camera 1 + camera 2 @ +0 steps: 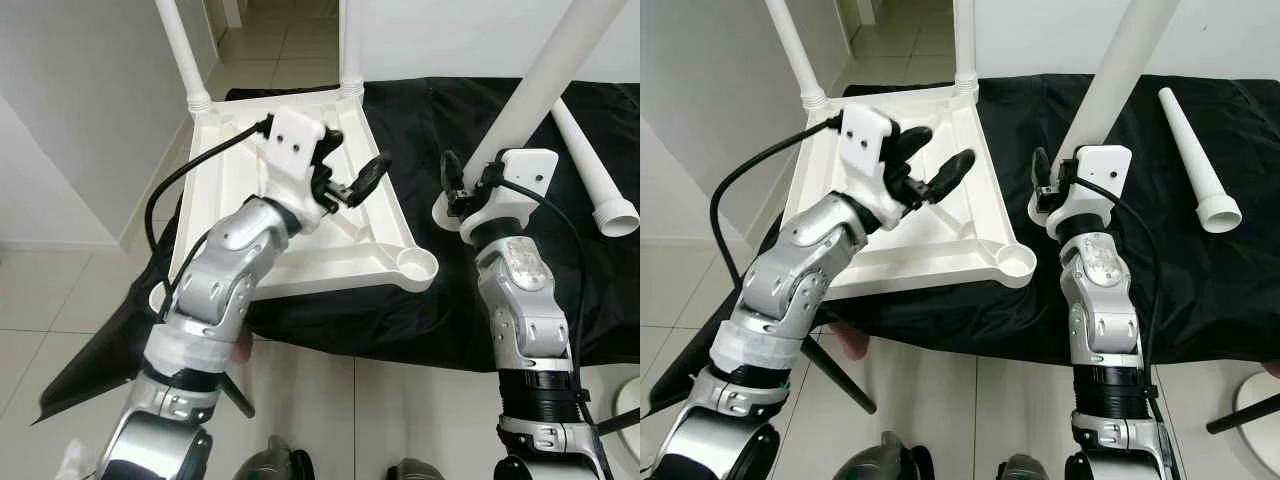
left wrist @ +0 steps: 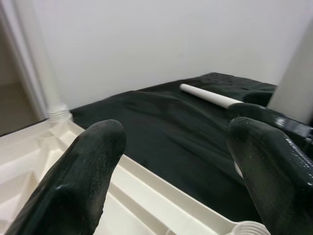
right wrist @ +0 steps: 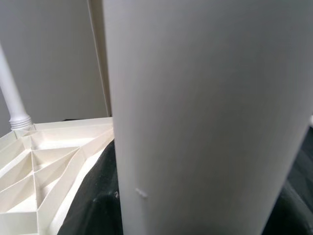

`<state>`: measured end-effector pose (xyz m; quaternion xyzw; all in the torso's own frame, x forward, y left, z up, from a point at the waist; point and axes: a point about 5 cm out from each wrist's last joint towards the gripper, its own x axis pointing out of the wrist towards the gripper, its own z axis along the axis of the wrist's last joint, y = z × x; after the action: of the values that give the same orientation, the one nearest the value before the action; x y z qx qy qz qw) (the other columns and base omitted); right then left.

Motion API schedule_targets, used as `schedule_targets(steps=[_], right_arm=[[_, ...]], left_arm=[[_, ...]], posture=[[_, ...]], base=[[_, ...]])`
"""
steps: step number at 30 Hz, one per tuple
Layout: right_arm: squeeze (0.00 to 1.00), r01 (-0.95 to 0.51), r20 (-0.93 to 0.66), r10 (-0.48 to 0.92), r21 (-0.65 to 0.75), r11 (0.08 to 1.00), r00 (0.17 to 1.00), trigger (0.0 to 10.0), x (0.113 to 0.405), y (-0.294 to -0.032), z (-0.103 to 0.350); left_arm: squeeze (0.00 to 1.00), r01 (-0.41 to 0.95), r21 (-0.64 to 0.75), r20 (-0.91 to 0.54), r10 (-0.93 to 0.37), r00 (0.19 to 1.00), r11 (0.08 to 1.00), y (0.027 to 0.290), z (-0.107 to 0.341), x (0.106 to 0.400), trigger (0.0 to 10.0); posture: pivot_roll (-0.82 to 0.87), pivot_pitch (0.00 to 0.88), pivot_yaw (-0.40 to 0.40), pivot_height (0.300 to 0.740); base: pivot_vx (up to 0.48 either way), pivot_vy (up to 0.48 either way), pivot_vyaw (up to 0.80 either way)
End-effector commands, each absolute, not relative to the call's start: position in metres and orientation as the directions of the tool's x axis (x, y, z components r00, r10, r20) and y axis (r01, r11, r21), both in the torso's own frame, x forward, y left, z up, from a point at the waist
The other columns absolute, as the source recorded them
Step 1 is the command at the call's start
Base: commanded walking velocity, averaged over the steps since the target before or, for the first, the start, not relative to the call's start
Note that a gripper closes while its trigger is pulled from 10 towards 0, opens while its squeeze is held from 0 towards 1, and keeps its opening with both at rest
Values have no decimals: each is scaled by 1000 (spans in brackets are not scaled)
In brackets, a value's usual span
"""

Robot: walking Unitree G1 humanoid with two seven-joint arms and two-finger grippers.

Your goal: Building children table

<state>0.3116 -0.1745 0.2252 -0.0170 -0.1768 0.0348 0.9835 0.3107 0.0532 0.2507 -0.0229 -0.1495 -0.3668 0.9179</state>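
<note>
A white table top [image 1: 330,272] lies upside down on a black cloth. Two white legs [image 1: 180,45] [image 1: 350,45] stand in its far corners. The near right corner socket [image 1: 417,264] is bare. My left gripper [image 1: 352,158] hovers open over the ribbed underside, with nothing between its fingers [image 2: 88,171]. My right gripper [image 1: 470,180] is shut on a third white leg [image 1: 540,75], held tilted near its flared lower end, just right of the bare socket. In the right wrist view that leg [image 3: 205,117] stands close, beside the table top [image 3: 49,161]. A fourth leg [image 1: 590,165] lies loose on the cloth at far right.
The black cloth [image 1: 420,320] covers a raised table under the parts, its near edge in front of me. Light tiles surround it, with a white wall [image 1: 70,120] on the left. A black stand foot [image 1: 1240,415] and a white round base [image 1: 630,400] sit at bottom right.
</note>
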Motion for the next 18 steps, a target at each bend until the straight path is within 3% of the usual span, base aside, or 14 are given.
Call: schedule_targets(steps=[1, 4, 18], right_arm=[[0, -73, 371, 88, -55, 996, 924, 10000, 309, -172, 228], [0, -70, 365, 88, -63, 996, 927, 10000, 308, -174, 225], [0, -65, 374, 94, -88, 994, 923, 10000, 308, -178, 225]], left_arm=[[0, 707, 113, 293, -703, 648, 698, 52, 251, 307, 10000], [0, 738, 190, 255, -758, 600, 648, 45, 242, 300, 10000], [0, 808, 245, 101, -844, 527, 535, 28, 214, 291, 10000]], posture=[[-53, 0, 96, 740], [-55, 0, 98, 740], [-53, 0, 113, 740]], base=[[0, 0, 0], [0, 0, 0], [0, 0, 0]])
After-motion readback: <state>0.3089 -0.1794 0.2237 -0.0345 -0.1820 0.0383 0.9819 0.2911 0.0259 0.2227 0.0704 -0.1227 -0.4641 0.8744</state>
